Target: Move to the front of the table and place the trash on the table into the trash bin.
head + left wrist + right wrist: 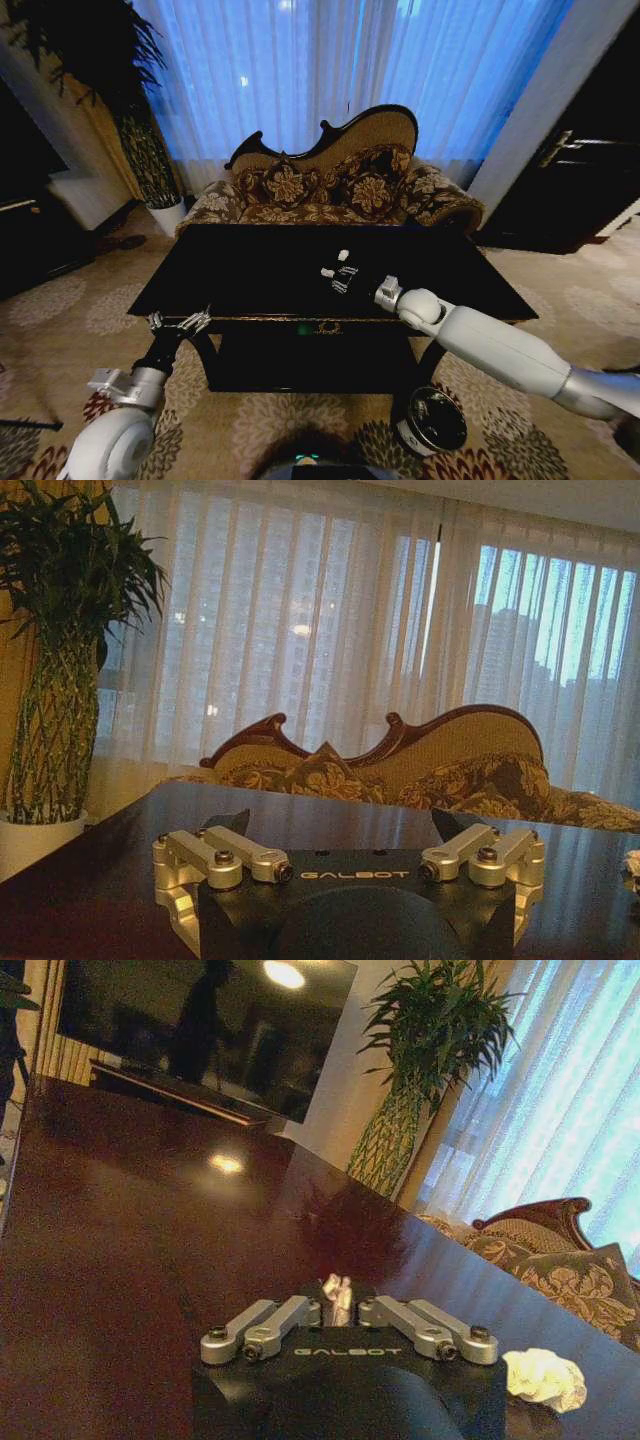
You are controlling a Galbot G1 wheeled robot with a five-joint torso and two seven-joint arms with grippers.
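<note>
The glossy black table [250, 275] stands right in front of me. My right gripper [336, 279] reaches over its middle and is shut on a small white bit of trash [337, 1298], which also shows at the fingertips in the head view [327, 272]. Another crumpled white paper [343, 255] lies on the tabletop just beyond the gripper, beside its body [545, 1377]. My left gripper [181, 323] hangs open at the table's front left edge, and its fingers [236, 822] stand wide apart over the dark top. The black trash bin [432, 420] sits on the carpet under my right arm.
A patterned sofa [330, 185] stands behind the table before the curtained window. A tall potted plant [150, 150] is at the back left and dark furniture [30, 240] at the far left. Patterned carpet [80, 320] surrounds the table.
</note>
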